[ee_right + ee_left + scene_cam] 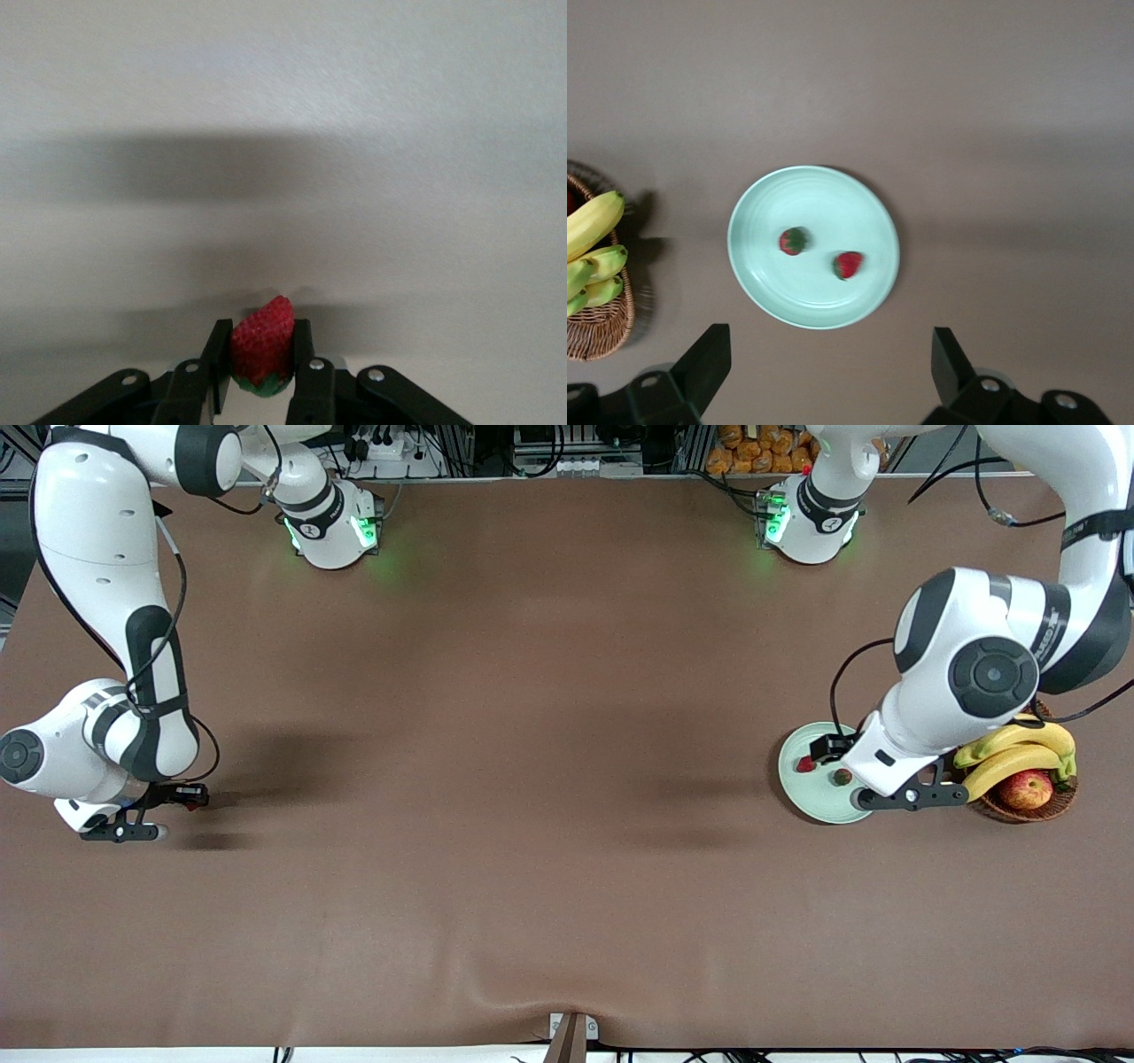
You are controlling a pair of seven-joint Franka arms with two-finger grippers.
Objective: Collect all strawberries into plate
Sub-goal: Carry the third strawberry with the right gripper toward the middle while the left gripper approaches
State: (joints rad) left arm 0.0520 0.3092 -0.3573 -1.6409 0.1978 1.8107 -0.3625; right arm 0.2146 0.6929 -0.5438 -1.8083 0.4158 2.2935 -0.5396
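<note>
two berries on the plate, the third pinched at the other end of the table

no brand name or label can be read anywhere; the only marks are dark bands and small lettering on the arms, too small to make out.

the plate [753, 266] is round, shallow and pale mint green, plain, with faint rings inside its raised rim. it sits on the brown table [532, 779] at the left arm's end, just beside a wicker basket [1019, 810] holding yellow bananas [1019, 748] and a red-yellow apple [1026, 788]. two strawberries lie in the plate, apart from each other: the first strawberry [793, 240] shows mostly its dark green cap, the second strawberry [848, 265] shows bright red flesh with the cap to one side.

the left gripper [828, 372] hangs over the plate's edge with its fingers spread wide and nothing between them.

the right gripper [257, 367] is low over the table at the right arm's end, its fingers clamped on the third strawberry [262, 341]. that berry is red and seed-dimpled, pointed tip outward, green cap tucked back between the fingers.
</note>
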